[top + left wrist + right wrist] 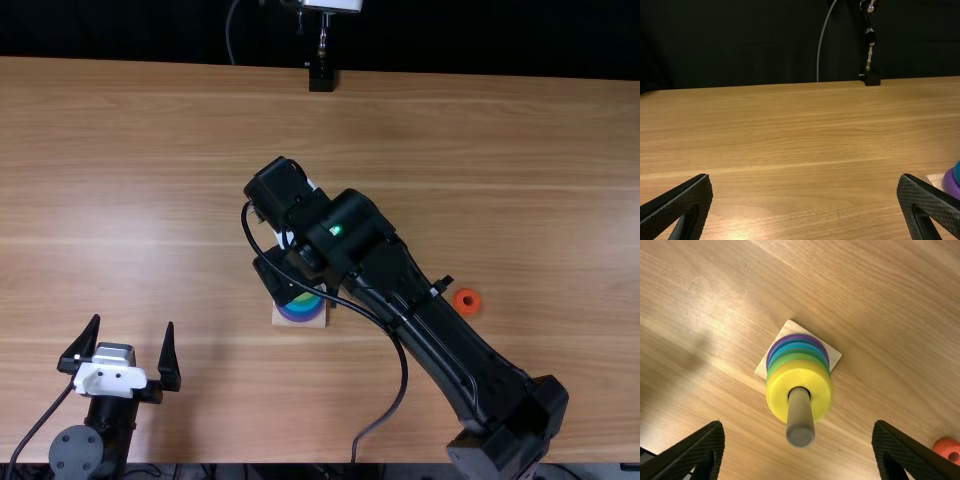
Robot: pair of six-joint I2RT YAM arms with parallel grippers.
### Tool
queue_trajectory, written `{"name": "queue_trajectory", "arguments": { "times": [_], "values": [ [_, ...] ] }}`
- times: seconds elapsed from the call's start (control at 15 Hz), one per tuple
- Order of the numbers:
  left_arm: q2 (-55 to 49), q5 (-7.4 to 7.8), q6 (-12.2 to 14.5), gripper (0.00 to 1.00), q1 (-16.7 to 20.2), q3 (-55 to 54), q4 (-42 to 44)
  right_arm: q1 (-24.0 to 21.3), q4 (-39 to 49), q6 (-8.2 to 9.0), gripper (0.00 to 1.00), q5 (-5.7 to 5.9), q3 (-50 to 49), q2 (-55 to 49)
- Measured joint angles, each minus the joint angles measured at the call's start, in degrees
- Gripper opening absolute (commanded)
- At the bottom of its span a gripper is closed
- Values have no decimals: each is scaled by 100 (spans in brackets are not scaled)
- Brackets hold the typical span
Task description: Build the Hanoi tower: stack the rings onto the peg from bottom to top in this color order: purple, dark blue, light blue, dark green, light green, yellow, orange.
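Hanoi tower (300,313), a stack of coloured rings on a round, grey-brown peg (800,422), is standing on a square, pale wooden base (790,328) just below the centre of the top view; a purple ring (797,335) is lying lowest, blue rings (797,345) and green rings (798,356) are following upward, and a thick yellow ring (777,397) is resting highest, with the peg poking up through its hole. The right arm (440,325) is slanting up from the lower right of the top view, partly covering the stack; the black right gripper (284,275) is hovering over the stack, released, its fingers standing wide apart; the black left gripper (133,322) is waiting at the lower left, also released, its fingers spread. An orange-red ring (456,301) is lying flat on the light brown wooden table (140,180), right of centre.
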Motion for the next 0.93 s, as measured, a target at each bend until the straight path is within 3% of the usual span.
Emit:
{"name": "queue_trajectory", "arguments": {
  "times": [0.47,0.67,0.8,0.87,0.93],
  "values": [
    [0,0,0,100,0,0,-2,-188,374,-33,100,57,249,2],
    [2,0,0,100,0,0,-4,-1294,1440,-52,100,356,-105,-4],
    [0,2,-2,100,0,0,-2,-1943,2494,-103,100,468,-1126,-70],
    [0,2,0,100,0,0,-4,-2188,2970,-240,100,483,-1827,-297],
    [0,-2,2,100,0,0,-4,-2387,3442,-492,100,472,-2415,-645]
  ]
}}
